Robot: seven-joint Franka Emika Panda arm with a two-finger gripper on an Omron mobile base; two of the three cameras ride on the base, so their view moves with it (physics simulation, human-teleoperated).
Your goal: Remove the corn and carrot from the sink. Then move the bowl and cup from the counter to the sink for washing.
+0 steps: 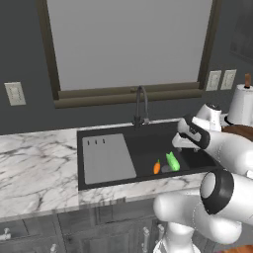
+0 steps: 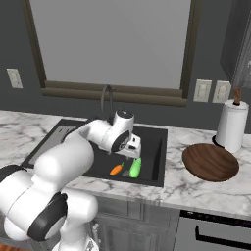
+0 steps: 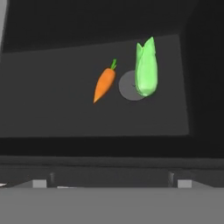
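Note:
The green corn (image 1: 172, 161) (image 2: 135, 167) (image 3: 145, 70) lies on the floor of the black sink (image 1: 147, 147) (image 2: 156, 147), partly over the round drain (image 3: 127, 89). The small orange carrot (image 1: 157, 167) (image 2: 116, 169) (image 3: 104, 84) lies just beside it, apart from it. My gripper (image 1: 179, 144) (image 2: 133, 152) (image 3: 111, 183) hangs open above the basin, a little in front of the corn, with nothing between its fingers. The brown wooden bowl (image 2: 210, 162) (image 1: 243, 130) sits on the marble counter (image 2: 193, 188) (image 1: 34, 168) right of the sink. The cup is out of view.
A dark curved faucet (image 1: 142, 106) (image 2: 105, 100) rises behind the basin. The grey drainboard panel (image 1: 107, 158) covers the sink's left part. A paper towel roll (image 2: 230, 125) (image 1: 242, 105) stands behind the bowl near the wall.

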